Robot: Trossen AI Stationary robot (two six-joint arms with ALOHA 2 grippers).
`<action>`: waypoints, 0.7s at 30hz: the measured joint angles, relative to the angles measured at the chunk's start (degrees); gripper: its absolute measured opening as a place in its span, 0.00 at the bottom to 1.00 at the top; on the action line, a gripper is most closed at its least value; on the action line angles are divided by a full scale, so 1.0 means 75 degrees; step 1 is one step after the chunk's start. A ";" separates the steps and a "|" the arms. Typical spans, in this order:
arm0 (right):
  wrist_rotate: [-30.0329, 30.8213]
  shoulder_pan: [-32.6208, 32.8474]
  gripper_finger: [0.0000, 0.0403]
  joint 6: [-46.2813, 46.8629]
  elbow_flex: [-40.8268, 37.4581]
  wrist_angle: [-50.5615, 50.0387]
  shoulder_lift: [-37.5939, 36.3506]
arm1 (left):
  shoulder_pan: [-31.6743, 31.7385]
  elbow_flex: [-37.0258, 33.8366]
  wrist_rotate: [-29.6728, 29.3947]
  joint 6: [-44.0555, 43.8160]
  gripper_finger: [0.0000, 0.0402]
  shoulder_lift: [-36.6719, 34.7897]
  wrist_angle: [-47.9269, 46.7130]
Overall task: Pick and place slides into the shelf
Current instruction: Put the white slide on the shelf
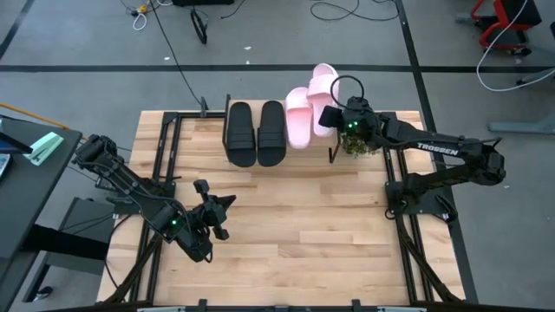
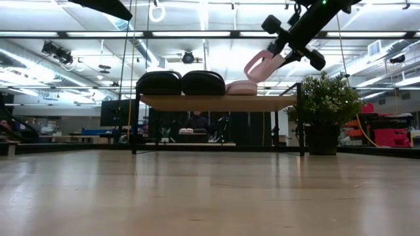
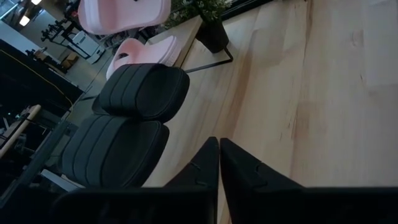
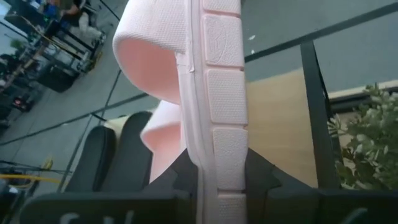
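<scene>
Two black slides (image 1: 256,133) and one pink slide (image 1: 297,117) lie soles down, side by side, on the shelf's wood top board (image 2: 216,103) at the table's far edge. A second pink slide (image 1: 323,85) hangs over the shelf's right end, with my right gripper (image 4: 217,167) shut on it. In the low view this slide (image 2: 262,65) slants down toward the resting pink slide (image 2: 241,88), clear of it. My left gripper (image 3: 219,163) is shut and holds nothing. It hovers over the table's near left part (image 1: 217,208) and points rightward across the table. My right gripper pinches the pink slide's sole (image 4: 217,149) between its two fingers, at the end away from the strap. One finger (image 4: 186,171) is on the footbed side, the other (image 4: 261,171) on the underside. The slide is lifted clear and tilted, its strap end (image 4: 152,50) farthest from the gripper.
A small potted plant (image 1: 360,144) stands on the table just right of the shelf, under the right arm. The shelf's black metal legs (image 2: 300,121) rise at both ends. The wide wooden tabletop (image 1: 295,234) in front of the shelf is bare.
</scene>
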 joint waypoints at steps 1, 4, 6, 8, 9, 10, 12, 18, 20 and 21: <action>0.0003 0.0003 0.18 -0.0025 0.0000 0.0000 -0.0031 | 0.0000 0.0000 -0.0002 0.0002 0.05 0.0000 0.0005; -0.0088 0.0015 0.18 0.0027 0.0000 -0.0135 -0.0037 | 0.0000 0.0000 -0.0002 0.0003 0.04 0.0000 0.0003; -0.0130 0.0015 0.18 0.0076 0.0000 -0.0258 -0.0027 | 0.0000 0.0000 0.0000 0.0003 0.05 0.0000 0.0000; -0.0161 0.0032 0.18 0.0180 0.0000 -0.0321 0.0025 | 0.0000 0.0000 0.0000 0.0000 0.06 0.0000 0.0006; -0.0210 0.0054 0.18 0.0203 0.0000 -0.0334 0.0066 | 0.0000 0.0000 -0.0002 0.0000 0.06 0.0000 0.0003; -0.0253 0.0077 0.18 0.0211 0.0000 -0.0342 0.0104 | 0.0000 0.0000 0.0000 0.0000 0.06 0.0000 0.0006; -0.0240 0.0147 0.18 0.0255 0.0000 -0.0346 0.0180 | 0.0000 0.0000 -0.0002 0.0000 0.07 0.0000 0.0008; -0.0214 0.0149 0.18 0.0415 0.0006 -0.0489 0.0287 | 0.0000 0.0000 0.0000 -0.0003 0.06 0.0000 0.0009; -0.0212 0.0149 0.18 0.0438 -0.0079 -0.0433 0.0288 | 0.0000 0.0000 0.0000 -0.0006 0.06 0.0000 0.0009; -0.0202 0.0149 0.18 0.0464 -0.0115 -0.0442 0.0291 | 0.0000 0.0000 -0.0003 -0.0003 0.05 0.0000 0.0009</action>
